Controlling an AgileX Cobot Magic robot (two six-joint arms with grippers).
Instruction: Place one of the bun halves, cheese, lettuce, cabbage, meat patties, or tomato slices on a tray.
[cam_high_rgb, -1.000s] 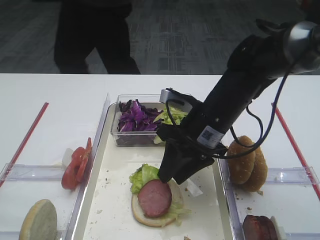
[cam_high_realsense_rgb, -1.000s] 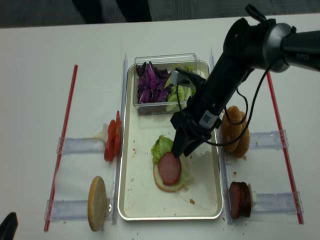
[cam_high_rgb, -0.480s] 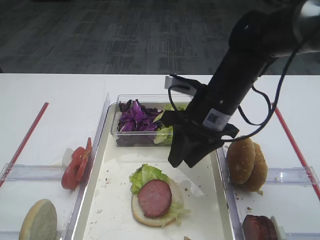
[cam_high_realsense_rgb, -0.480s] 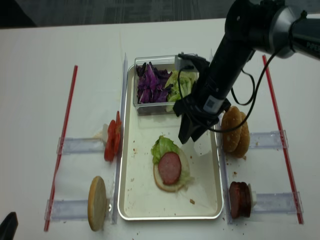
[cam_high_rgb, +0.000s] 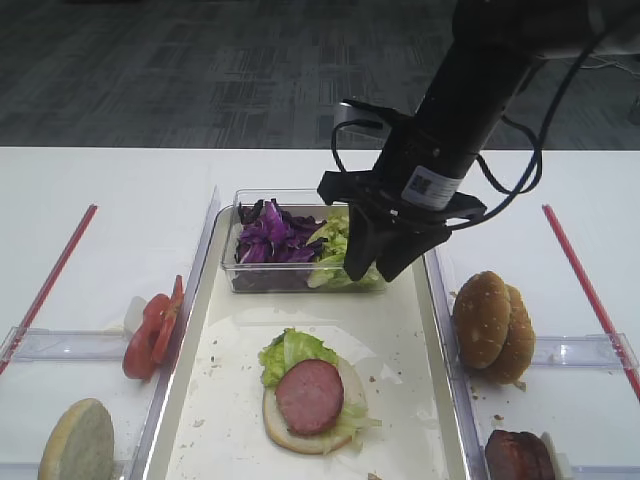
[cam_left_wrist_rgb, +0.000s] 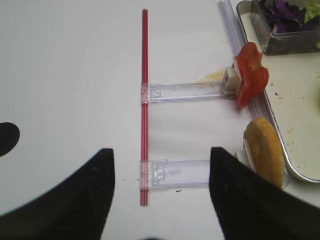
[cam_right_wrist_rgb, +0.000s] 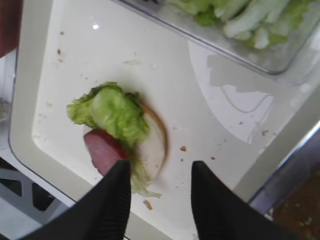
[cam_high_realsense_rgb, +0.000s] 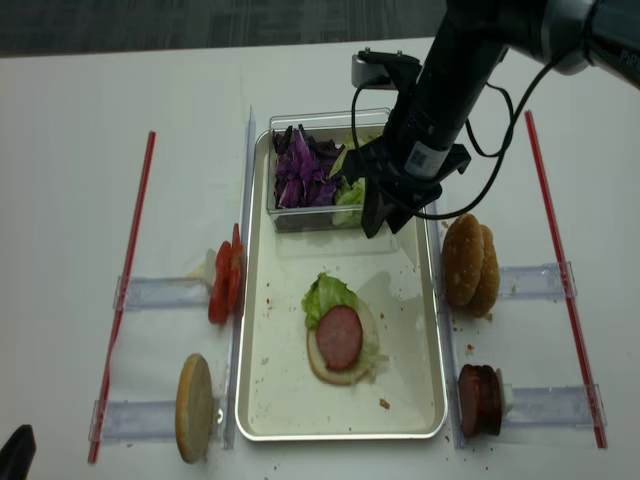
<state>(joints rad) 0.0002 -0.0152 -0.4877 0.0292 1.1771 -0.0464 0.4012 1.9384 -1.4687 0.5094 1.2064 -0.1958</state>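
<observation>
On the cream tray (cam_high_rgb: 195, 330) lies a pale bun half (cam_high_rgb: 345, 380) topped with lettuce (cam_high_rgb: 287, 352) and a meat patty (cam_high_rgb: 309, 395). My right gripper (cam_high_rgb: 377, 266) hangs open and empty above the tray's far end, just in front of the tub. In the right wrist view its fingers (cam_right_wrist_rgb: 120, 175) frame the bun half (cam_right_wrist_rgb: 156, 145), lettuce (cam_right_wrist_rgb: 112, 110) and patty (cam_right_wrist_rgb: 102, 149) far below. My left gripper (cam_left_wrist_rgb: 162, 152) is open and empty over the table left of the tray, near the tomato slices (cam_left_wrist_rgb: 250, 75) and a bun half (cam_left_wrist_rgb: 265, 155).
A clear tub (cam_high_rgb: 250, 275) at the tray's far end holds purple cabbage (cam_high_rgb: 268, 235) and lettuce (cam_high_rgb: 335, 240). Tomato slices (cam_high_rgb: 150, 330) and a bun half (cam_high_rgb: 75, 440) stand in holders on the left; sesame buns (cam_high_rgb: 490, 325) and meat patties (cam_high_rgb: 520, 455) on the right. Red strips (cam_high_rgb: 60, 270) edge the table.
My right gripper has lifted off the patty and drawn back toward the tub, still open. The patty stays on the bun. A person at the back has left the view.
</observation>
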